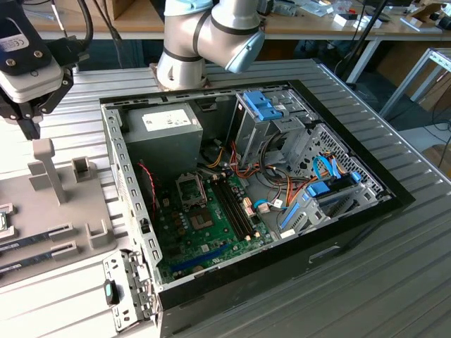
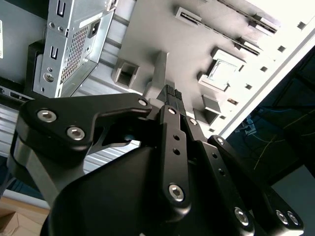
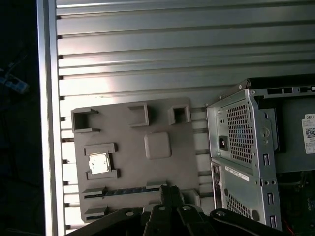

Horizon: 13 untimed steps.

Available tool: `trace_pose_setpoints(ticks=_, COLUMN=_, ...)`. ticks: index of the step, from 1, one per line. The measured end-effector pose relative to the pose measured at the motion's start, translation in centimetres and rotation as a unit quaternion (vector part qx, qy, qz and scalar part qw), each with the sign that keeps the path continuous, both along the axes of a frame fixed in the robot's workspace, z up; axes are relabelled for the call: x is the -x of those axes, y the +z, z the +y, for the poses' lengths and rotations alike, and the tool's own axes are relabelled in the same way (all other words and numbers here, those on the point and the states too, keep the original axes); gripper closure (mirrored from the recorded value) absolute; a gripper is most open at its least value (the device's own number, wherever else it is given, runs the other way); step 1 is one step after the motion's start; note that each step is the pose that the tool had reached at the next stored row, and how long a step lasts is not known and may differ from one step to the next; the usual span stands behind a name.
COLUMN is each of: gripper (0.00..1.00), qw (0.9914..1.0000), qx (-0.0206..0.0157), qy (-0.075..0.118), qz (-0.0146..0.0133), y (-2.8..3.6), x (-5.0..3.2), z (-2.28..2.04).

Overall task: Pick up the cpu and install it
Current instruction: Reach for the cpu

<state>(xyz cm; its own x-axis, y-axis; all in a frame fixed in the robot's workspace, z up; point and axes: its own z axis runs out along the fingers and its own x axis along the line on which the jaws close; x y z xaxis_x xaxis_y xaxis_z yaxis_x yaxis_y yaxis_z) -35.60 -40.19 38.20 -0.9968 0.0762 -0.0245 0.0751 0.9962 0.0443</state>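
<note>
The cpu (image 3: 98,163), a small silvery square chip, lies flat in a low holder on the grey fixture plate (image 3: 162,172); in the second wrist view the cpu (image 2: 224,72) shines bright on the plate. My gripper (image 1: 32,125) hangs above this plate at the exterior view's left, well outside the computer case. Its black fingers (image 2: 172,96) are pressed together with nothing between them. In the first wrist view the gripper (image 3: 170,190) is apart from the chip, over the plate's edge near a long slot. The motherboard's empty socket (image 1: 190,189) sits inside the open case (image 1: 113,176).
The open case holds a green motherboard (image 1: 211,225), power supply (image 1: 162,134), cables and blue drive brackets (image 1: 264,105). On the fixture plate stand an upright post (image 1: 46,169) and memory sticks (image 1: 32,241) in slots. A ribbed metal table (image 1: 394,282) surrounds everything.
</note>
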Motion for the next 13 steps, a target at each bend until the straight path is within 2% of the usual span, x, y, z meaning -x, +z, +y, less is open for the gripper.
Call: trace_pose_setpoints(ticks=13, gripper=0.89, qw=1.00000, qx=0.0000, qy=0.000, qz=0.0000, y=-0.11, x=0.33, z=-0.04)
